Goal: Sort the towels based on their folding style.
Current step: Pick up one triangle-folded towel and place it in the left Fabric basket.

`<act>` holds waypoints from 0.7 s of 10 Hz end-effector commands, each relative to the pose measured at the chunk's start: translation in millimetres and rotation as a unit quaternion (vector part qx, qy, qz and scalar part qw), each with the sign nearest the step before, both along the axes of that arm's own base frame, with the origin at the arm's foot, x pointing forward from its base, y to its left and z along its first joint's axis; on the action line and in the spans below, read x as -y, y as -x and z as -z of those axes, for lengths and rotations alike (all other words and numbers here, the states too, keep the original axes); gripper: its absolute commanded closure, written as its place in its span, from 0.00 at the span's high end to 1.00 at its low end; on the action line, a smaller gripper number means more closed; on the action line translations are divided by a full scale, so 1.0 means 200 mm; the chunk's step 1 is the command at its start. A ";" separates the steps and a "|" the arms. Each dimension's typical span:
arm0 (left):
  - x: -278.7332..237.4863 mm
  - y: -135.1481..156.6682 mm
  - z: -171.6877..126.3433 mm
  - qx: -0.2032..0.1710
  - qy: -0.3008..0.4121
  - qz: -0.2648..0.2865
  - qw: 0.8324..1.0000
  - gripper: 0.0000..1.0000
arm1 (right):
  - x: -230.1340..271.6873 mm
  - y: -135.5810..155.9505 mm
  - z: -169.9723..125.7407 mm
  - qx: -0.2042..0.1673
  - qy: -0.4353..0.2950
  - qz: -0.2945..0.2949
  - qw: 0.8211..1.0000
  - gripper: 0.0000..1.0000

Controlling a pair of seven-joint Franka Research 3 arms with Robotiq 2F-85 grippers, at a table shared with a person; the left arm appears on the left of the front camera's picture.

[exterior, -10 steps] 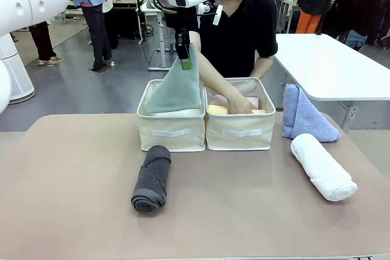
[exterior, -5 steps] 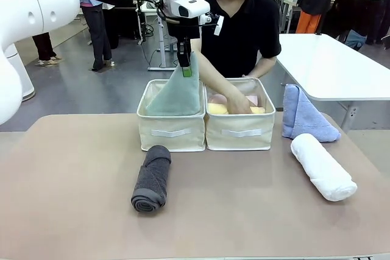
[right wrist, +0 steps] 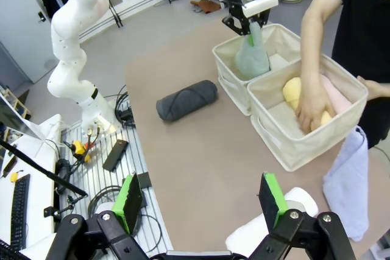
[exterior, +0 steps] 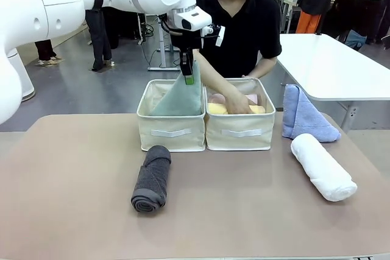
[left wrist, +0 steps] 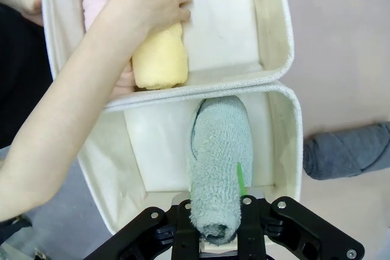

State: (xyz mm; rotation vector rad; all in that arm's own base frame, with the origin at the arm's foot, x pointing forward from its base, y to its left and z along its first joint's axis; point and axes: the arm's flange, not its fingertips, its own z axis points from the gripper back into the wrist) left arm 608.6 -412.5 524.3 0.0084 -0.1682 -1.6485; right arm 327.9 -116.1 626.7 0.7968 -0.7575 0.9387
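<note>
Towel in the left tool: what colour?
Light teal; the towel shows best in the left wrist view.

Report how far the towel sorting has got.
Done: yellow roll and pink roll lie in the right bin, the person's hand on them. In hand: the left tool grips the teal triangle, partly inside the left bin. Left: dark grey roll, white roll and blue triangle on the table.

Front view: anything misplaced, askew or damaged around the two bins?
Nothing stands out. The left end effector holds the teal towel in the left bin; yellow roll and pink roll lie in the right bin.
</note>
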 end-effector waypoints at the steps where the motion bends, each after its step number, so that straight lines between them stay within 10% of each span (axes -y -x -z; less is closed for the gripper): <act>1: -0.07 0.08 0.08 -0.003 0.009 -0.001 1.000 0.19 | 0.00 0.01 0.01 0.002 -0.006 -0.004 1.000 1.00; 7: -0.10 0.11 0.22 -0.045 -0.008 -0.002 0.999 0.19 | 0.00 0.01 0.01 0.002 -0.006 -0.004 1.000 1.00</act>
